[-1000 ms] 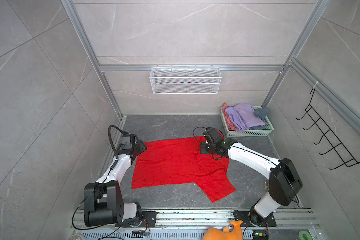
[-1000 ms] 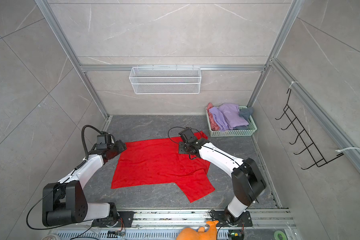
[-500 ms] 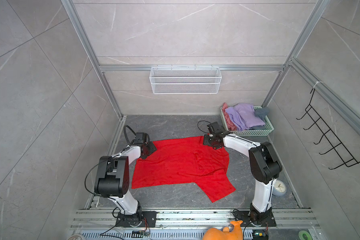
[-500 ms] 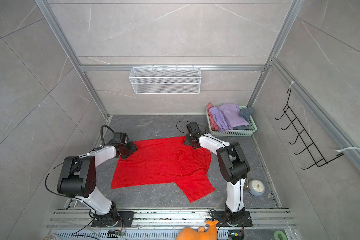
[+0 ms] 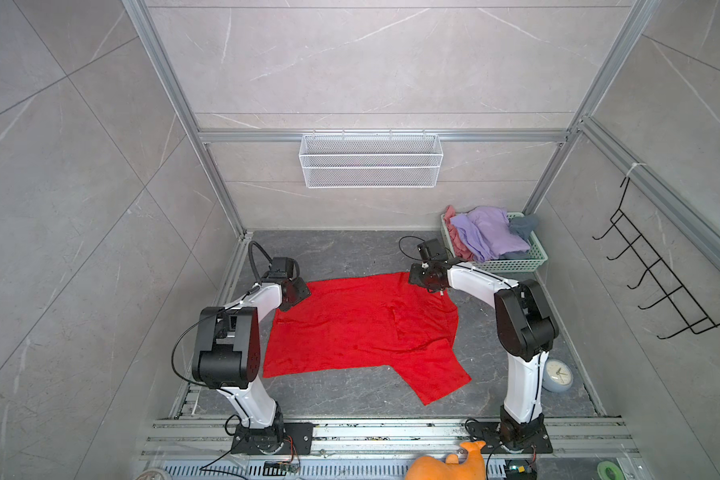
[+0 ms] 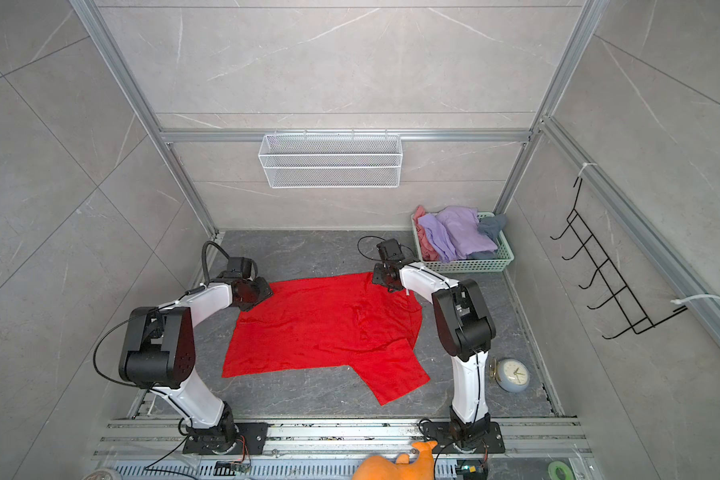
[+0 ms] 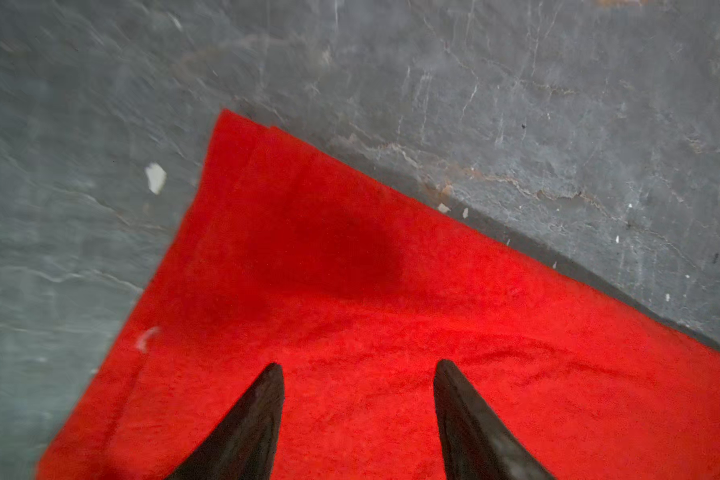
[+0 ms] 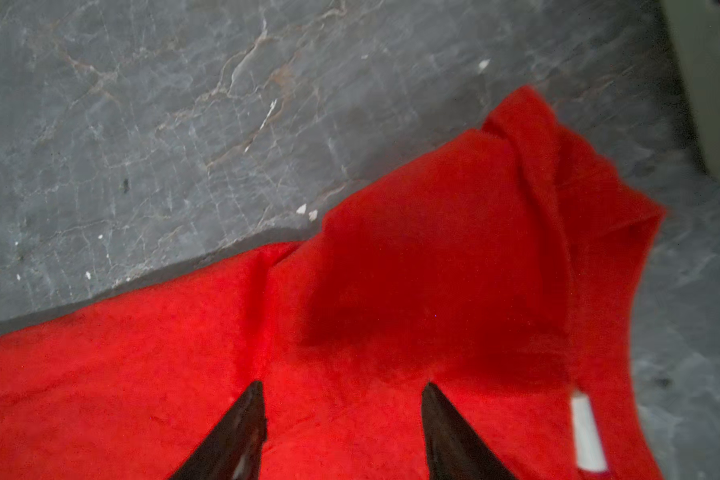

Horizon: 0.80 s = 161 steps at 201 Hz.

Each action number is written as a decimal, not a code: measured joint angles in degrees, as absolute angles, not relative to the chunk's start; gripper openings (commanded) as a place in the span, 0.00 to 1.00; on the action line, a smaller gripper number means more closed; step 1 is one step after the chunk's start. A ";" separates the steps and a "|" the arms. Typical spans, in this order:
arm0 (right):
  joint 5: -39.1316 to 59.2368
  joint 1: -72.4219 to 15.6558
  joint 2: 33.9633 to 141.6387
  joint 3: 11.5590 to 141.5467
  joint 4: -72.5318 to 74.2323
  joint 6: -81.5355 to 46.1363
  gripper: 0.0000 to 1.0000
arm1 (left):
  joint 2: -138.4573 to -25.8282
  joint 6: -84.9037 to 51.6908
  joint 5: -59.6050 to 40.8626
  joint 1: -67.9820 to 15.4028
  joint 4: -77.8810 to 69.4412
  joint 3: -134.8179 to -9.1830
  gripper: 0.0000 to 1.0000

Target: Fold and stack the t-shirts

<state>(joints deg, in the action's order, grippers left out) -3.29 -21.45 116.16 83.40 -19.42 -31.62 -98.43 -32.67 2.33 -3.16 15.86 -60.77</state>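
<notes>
A large bright red t-shirt (image 5: pixel 350 328) (image 6: pixel 316 328) lies spread flat on the dark grey floor, one sleeve pointing to the near right. My left gripper (image 5: pixel 302 293) (image 6: pixel 265 293) hangs over its far left corner, open, with red cloth (image 7: pixel 350 270) between and under the fingers (image 7: pixel 267 399). At the far right corner my right gripper (image 5: pixel 416 278) (image 6: pixel 379 278) is also open, over a rumpled fold of the red cloth (image 8: pixel 433 270) near a white label (image 8: pixel 587 432). Lavender (image 5: pixel 487 232), pink (image 5: pixel 449 216) and dark grey (image 5: pixel 524 224) t-shirts lie heaped in a basket.
The green basket (image 5: pixel 512 264) (image 6: pixel 474 266) stands at the back right, close to my right gripper. A blue alarm clock (image 5: pixel 558 374) lies by the right arm's base. An orange plush toy (image 5: pixel 449 461) sits at the front rail. A white wire shelf (image 5: pixel 371 160) hangs on the back wall.
Both arms have folded upward at the elbow. The left gripper has moved right onto the shirt's far left corner, and the right gripper has moved back and right to the far right corner.
</notes>
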 measured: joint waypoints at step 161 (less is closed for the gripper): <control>-4.75 -14.76 119.83 88.51 -19.59 -27.18 0.70 | -107.18 -28.27 2.66 2.02 18.72 -66.92 0.31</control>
<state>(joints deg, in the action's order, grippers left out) -4.75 -14.76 119.83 88.51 -19.59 -27.18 -107.18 -28.27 2.66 2.02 18.72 -66.92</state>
